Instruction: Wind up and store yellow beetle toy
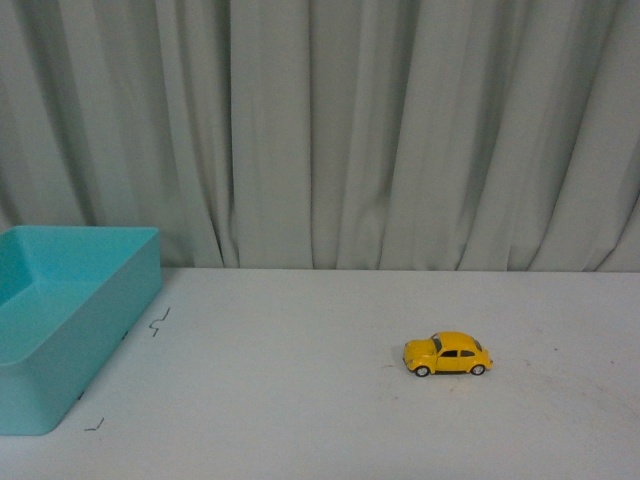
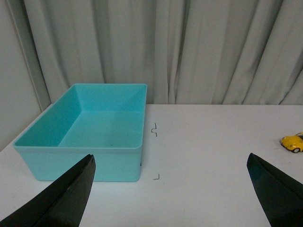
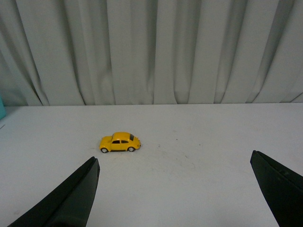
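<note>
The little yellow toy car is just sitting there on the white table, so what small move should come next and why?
Probably lower the right gripper toward the small glossy yellow beetle toy car. It sits untouched on the white table ahead of that open gripper, while the open left gripper faces the turquoise plastic bin instead.

Pale grey-green pleated curtain (image 1: 320, 130) hangs directly behind the white table (image 1: 300, 400), spanning its far edge. Lighting even.
</note>
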Tool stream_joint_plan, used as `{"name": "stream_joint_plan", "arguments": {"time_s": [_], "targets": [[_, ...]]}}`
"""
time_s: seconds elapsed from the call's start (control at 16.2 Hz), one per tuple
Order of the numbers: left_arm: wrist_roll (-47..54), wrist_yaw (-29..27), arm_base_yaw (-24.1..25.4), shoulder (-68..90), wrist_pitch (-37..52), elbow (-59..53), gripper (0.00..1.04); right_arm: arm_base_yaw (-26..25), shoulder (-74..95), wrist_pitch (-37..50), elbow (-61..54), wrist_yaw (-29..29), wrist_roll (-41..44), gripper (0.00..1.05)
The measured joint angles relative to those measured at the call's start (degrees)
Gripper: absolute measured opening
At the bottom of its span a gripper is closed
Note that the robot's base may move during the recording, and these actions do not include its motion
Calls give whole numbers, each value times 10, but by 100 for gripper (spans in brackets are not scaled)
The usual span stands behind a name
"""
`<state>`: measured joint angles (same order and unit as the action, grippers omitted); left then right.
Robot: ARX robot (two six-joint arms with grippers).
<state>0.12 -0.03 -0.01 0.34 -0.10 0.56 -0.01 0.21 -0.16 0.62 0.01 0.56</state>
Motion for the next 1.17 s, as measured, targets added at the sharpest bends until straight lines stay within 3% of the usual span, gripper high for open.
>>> {"name": "stream_joint_plan", "arguments": {"time_s": [1.17], "targets": [[0,0,0,0,0,0,98,0,0,0,0,0,0,98]]}}
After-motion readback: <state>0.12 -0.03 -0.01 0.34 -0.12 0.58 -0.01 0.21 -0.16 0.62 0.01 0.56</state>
